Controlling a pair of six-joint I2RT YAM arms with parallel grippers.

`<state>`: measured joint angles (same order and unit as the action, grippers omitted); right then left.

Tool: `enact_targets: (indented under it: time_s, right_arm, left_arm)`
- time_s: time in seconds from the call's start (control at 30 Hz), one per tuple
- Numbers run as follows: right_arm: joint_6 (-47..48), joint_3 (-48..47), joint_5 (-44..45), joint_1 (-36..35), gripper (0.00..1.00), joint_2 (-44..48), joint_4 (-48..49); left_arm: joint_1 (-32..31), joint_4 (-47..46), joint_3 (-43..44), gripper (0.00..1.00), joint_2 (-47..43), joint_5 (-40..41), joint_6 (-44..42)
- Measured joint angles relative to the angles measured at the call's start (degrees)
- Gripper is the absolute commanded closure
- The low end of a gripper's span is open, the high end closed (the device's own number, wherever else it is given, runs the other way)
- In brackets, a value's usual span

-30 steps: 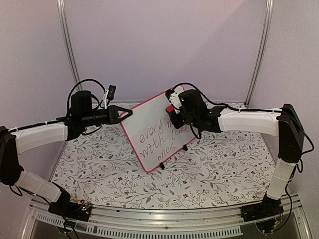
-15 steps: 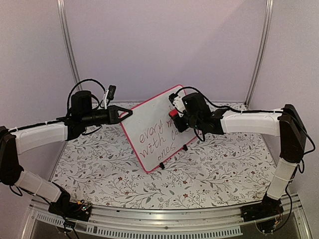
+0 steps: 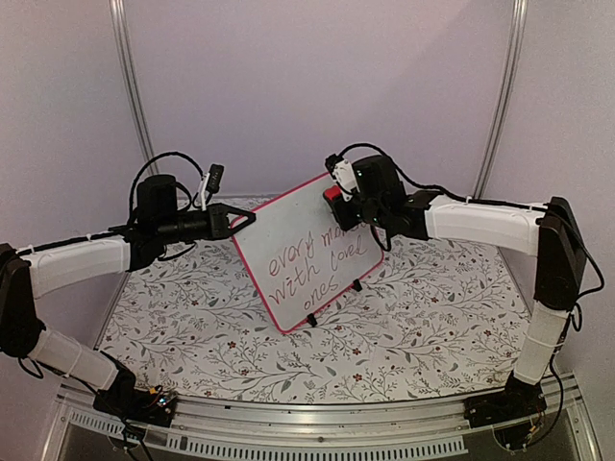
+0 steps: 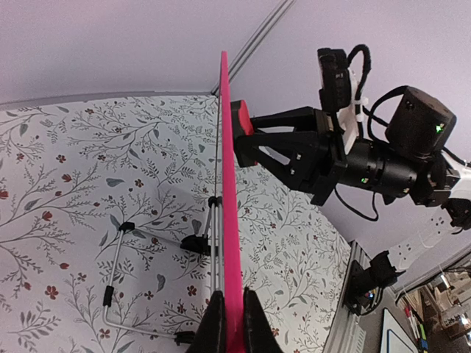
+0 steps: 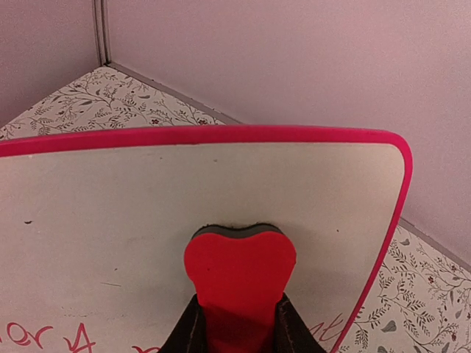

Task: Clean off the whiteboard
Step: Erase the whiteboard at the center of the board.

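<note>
The whiteboard, pink-framed, stands tilted on its wire stand with red handwritten words across its lower half. My left gripper is shut on the board's left edge; in the left wrist view the pink edge runs up from between the fingers of this gripper. My right gripper is shut on a red eraser with a dark pad, pressed against the board's upper right part. In the right wrist view the eraser sits on the blank white surface above the writing, held by the right gripper.
A floral tablecloth covers the table. The board's wire stand with black feet rests behind it. Plain walls with metal posts close in the back. A metal rail runs along the near edge.
My right gripper has carried the eraser slightly up the board, within the upper right part. The left gripper and board have stayed still.
</note>
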<state>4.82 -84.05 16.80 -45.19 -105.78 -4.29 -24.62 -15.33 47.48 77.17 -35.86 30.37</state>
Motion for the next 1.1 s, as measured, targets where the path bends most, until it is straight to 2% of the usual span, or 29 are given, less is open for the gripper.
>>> enact_targets:
  time_s: [0.17,0.43,0.73,1.1]
  right_arm:
    - [-0.1,0.6,-0.5,0.0,0.75,-0.1,0.8]
    - [-1.5,8.7,-0.7,0.0,0.75,1.2,4.0]
    - [-3.1,12.1,-1.2,0.6,0.75,2.2,5.6]
    - [-3.3,8.5,-2.8,1.6,0.75,2.1,3.2]
  left_arm:
    - [0.0,0.0,0.0,1.0,0.0,0.1,0.0]
    - [0.0,0.1,0.0,1.0,0.0,0.7,0.6]
    - [0.0,0.0,-0.1,1.0,0.0,0.6,0.5]
    - [0.0,0.0,-0.1,1.0,0.0,0.4,0.4]
